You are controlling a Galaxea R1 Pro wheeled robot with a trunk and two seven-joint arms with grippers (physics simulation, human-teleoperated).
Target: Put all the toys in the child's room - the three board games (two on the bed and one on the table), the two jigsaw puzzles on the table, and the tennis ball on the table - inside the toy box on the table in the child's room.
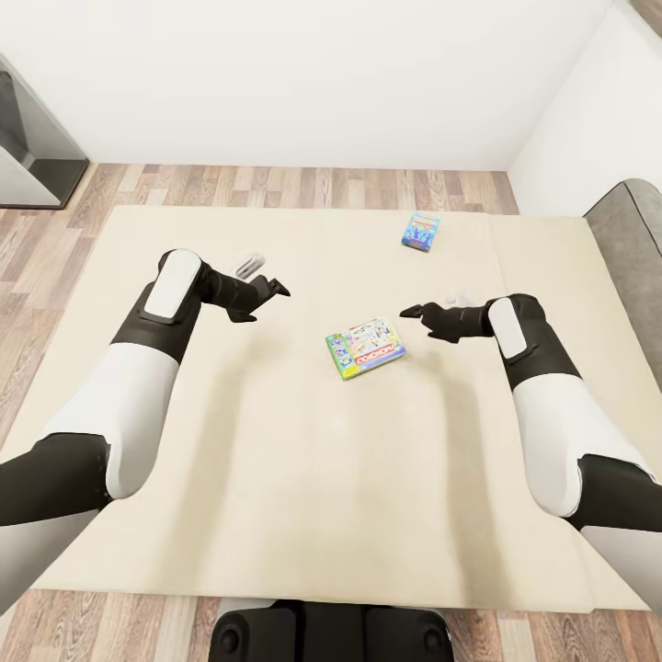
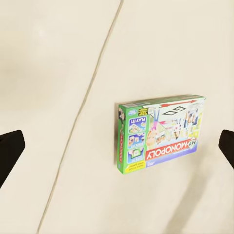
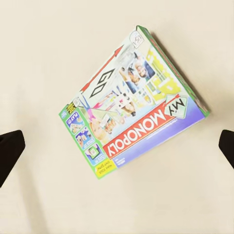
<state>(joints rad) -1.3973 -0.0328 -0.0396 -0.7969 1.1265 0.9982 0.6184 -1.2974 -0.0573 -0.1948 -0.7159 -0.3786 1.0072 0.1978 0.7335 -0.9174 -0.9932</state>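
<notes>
Monopoly box [image 1: 365, 348] lay flat near the middle of the bed [image 1: 276, 478], between both arms, its green edge and printed lid facing up, with a "MY MONOPOLY" banner and a "GO" arrow legible in the wrist views. The left pincer [image 1: 264, 296] hung at about ten o'clock from it, the right pincer [image 1: 416, 313] just beside it at two o'clock; each stood spread wide, holding nothing. The step in hand looked like the first pickup of a bed game. Next, one pincer would probably need to drop to a box edge and close across its thin side. Farther off, at one o'clock, a small light-blue game box [image 1: 422, 231] rested by the mattress seam.
</notes>
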